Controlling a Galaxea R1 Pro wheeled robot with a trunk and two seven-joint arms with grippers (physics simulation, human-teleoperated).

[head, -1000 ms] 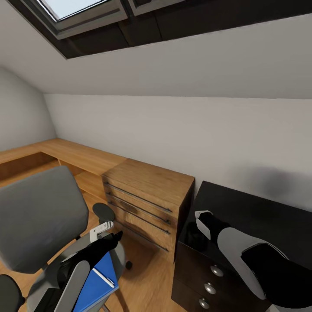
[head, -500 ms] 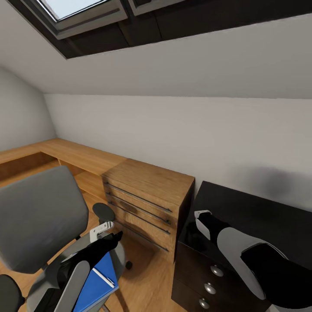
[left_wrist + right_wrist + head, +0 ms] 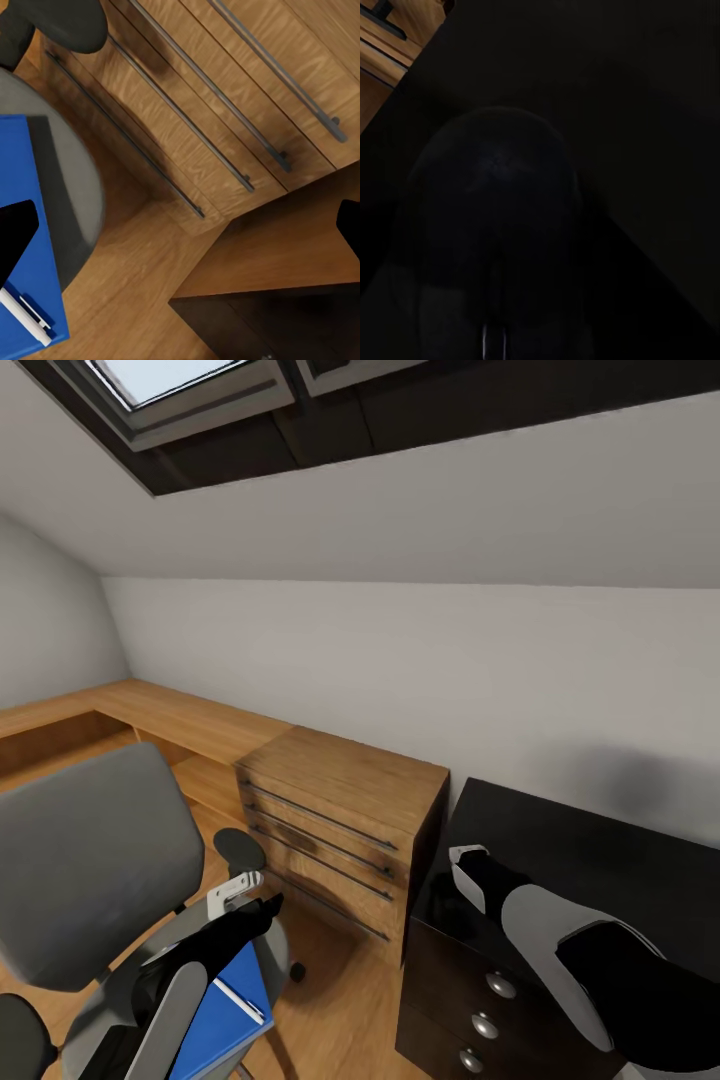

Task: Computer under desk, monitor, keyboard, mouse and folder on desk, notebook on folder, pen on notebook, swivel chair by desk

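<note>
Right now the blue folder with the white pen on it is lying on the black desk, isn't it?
Not quite. The blue folder, with the white pen on it, lies on the seat of the grey swivel chair, not on the black desk. The head view shows this, and the left wrist view shows the folder on the grey seat too.

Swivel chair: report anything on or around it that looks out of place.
The blue folder lies on the swivel chair seat rather than on the desk, with the white pen resting on it. The left end effector hovers over the seat with its fingers spread. Nothing looks spilled or damaged.
</note>
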